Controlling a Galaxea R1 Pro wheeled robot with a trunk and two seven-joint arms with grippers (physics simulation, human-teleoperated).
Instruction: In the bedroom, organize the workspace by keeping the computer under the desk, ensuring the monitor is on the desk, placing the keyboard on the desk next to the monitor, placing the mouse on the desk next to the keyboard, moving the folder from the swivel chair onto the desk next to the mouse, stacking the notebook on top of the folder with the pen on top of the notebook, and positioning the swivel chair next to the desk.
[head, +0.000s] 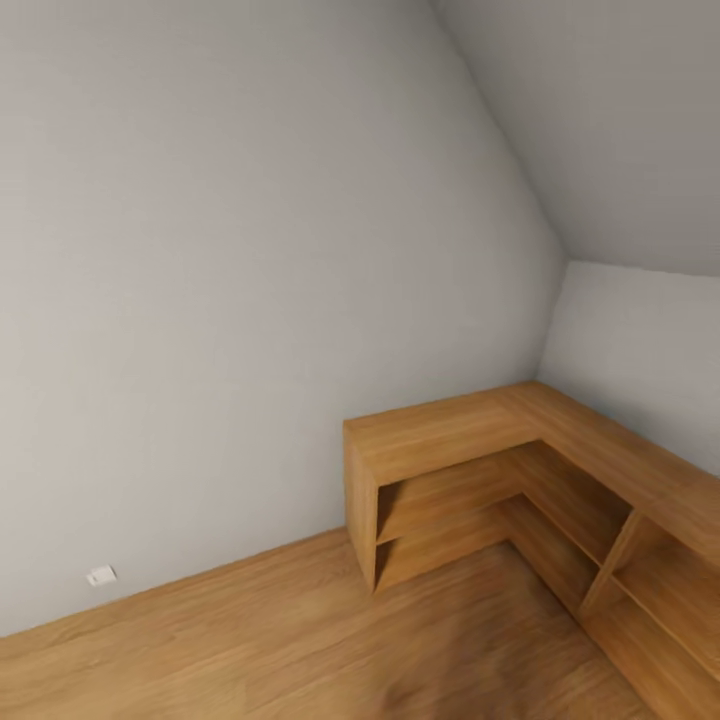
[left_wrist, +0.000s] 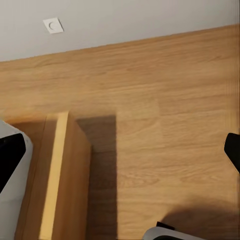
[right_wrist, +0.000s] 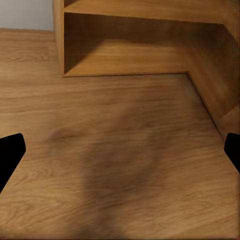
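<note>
The head camera looks into a bare corner of a room: a pale grey wall meets a sloped ceiling, and a wooden floor runs up to it. In the corner stands a low L-shaped wooden shelf unit with open compartments, one leg along the far wall and the other running along the right side. A small white wall socket sits low on the wall, just above the floor, well apart from the shelf. From the left wrist camera the same socket appears on the wall above the floorboards, along with a tall wooden panel seen edge-on that casts a dark shadow on the floor beside it; a rounded white-and-black part of the robot shows at one edge. The dark fingertips of the left gripper show at the frame's left and right edges, so its jaws stand open. The right wrist camera looks closely at the floor in front of the shelf's bottom compartment, including its inner corner, with a soft shadow on the boards. There the right gripper has its two black fingertips at opposite edges of the frame, spread wide with nothing between them. None of the desk items, the chair or the computer can be placed from these pictures.
</note>
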